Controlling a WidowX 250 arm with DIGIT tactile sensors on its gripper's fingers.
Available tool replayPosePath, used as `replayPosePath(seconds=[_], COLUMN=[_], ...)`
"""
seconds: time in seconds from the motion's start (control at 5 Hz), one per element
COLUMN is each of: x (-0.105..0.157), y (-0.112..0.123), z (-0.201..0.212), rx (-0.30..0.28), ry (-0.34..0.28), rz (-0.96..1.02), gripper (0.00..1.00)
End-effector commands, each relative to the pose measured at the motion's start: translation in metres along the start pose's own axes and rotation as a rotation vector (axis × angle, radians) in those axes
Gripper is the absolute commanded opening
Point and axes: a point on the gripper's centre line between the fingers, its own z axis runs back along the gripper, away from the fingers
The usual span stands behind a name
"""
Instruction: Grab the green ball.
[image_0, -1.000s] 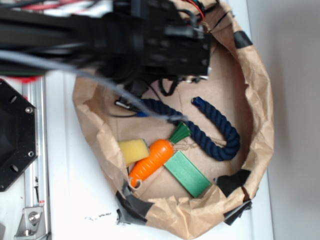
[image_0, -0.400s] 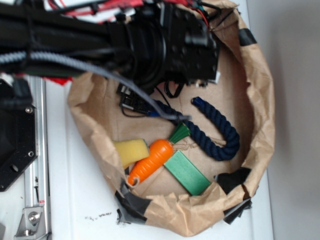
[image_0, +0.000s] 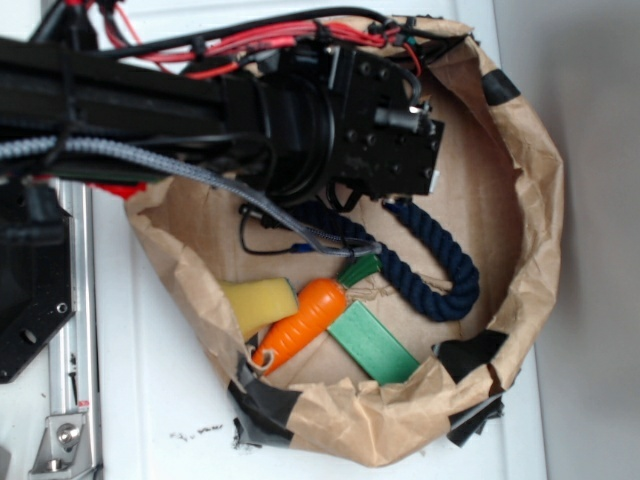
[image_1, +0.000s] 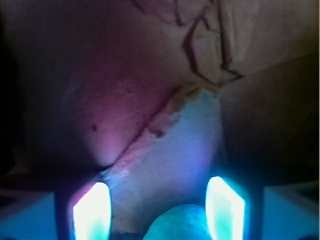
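Note:
In the wrist view the green ball shows as a pale round top at the bottom edge. It lies between my gripper's two glowing fingers, close against the right finger and well apart from the left finger. The jaws stand wide apart, open, over the brown paper floor. In the exterior view the black gripper head reaches into the top of the paper bag and hides the ball.
Inside the bag lie a navy rope, an orange carrot toy, a yellow sponge and a flat green block. Crumpled paper walls with black tape ring the floor. Red and black cables trail along the arm.
The arm head has shifted right and lower into the bag, bringing its red cables into view. The bag's rim has been pushed outward. The toys have not moved.

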Motion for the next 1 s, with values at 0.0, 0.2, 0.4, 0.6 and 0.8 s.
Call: replayPosePath(seconds=[0.0,0.2,0.4,0.6,0.8], x=[-0.034,-0.04,-0.039,-0.035,-0.028], y=[0.018,0.022,0.022,0.02,0.011], z=[0.056,0.051,0.031,0.016,0.015], rx=[-0.044,-0.036,-0.025,-0.03,-0.034], ry=[-0.182,-0.134,-0.062,-0.031,-0.064], rz=[0.159,0.192,0.205,0.203,0.16], gripper=[1.0,1.0,1.0,1.0,1.0])
